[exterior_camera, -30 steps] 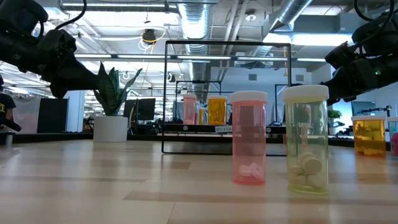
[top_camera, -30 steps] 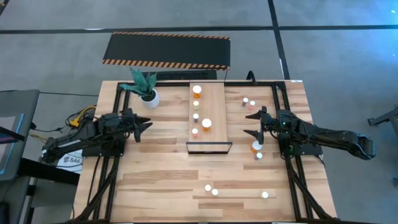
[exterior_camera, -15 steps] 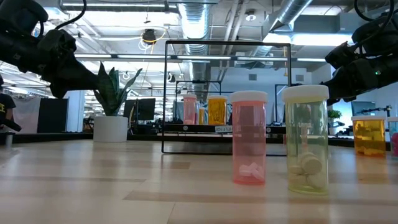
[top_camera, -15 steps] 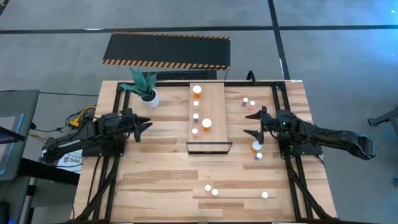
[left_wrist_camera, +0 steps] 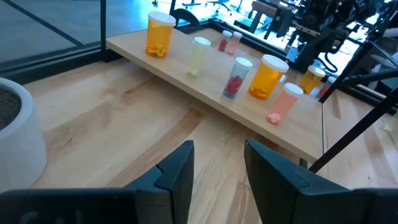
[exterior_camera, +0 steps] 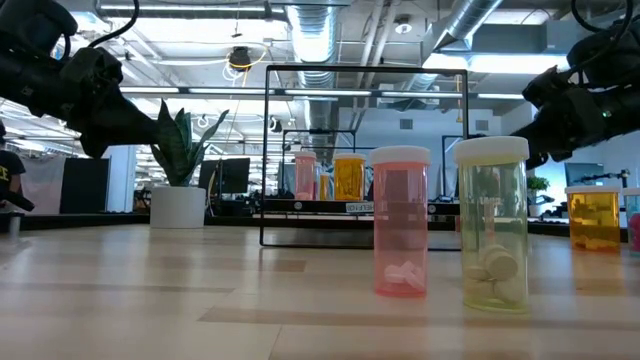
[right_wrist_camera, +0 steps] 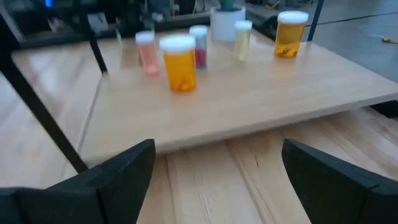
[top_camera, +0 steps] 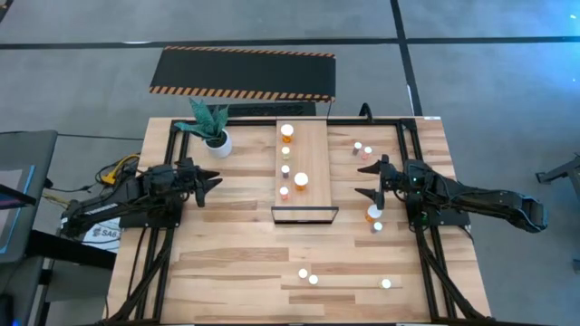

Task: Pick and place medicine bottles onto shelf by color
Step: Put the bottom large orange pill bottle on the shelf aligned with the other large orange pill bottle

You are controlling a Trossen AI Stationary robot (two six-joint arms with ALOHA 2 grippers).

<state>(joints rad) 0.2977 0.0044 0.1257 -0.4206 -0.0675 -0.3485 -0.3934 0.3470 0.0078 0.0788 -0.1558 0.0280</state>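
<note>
Your right gripper point(top_camera: 368, 178) hangs with its fingers spread wide and empty just off the shelf point(top_camera: 313, 195), on the side away from the potted plant point(top_camera: 213, 129). The step in hand looks like the next pick: an orange bottle point(top_camera: 373, 212) stands on the table just beside that gripper, with a small white-capped bottle point(top_camera: 378, 226) close against it. To do it well, turn the jaws toward the orange bottle, come down square over its cap, and close around the body below the cap, keeping the fingers clear of the small neighbour so it does not topple. Then set it down upright beside the two orange bottles point(top_camera: 287, 131) point(top_camera: 301, 180) already on the shelf.

Five bottles stand on the shelf in all, among them a yellowish one point(top_camera: 285, 152), a purple one point(top_camera: 285, 169) and a pink one point(top_camera: 284, 192).

Your left gripper point(left_wrist_camera: 217, 174) waits on the plant side of the shelf, its fingers partly parted, holding nothing and touching nothing.

Two more bottles point(top_camera: 362, 149) stand beyond the right gripper, away from the shelf's dark-framed end. Three others point(top_camera: 308, 276) point(top_camera: 386, 283) sit well apart from the shelf, past that dark-framed end.
</note>
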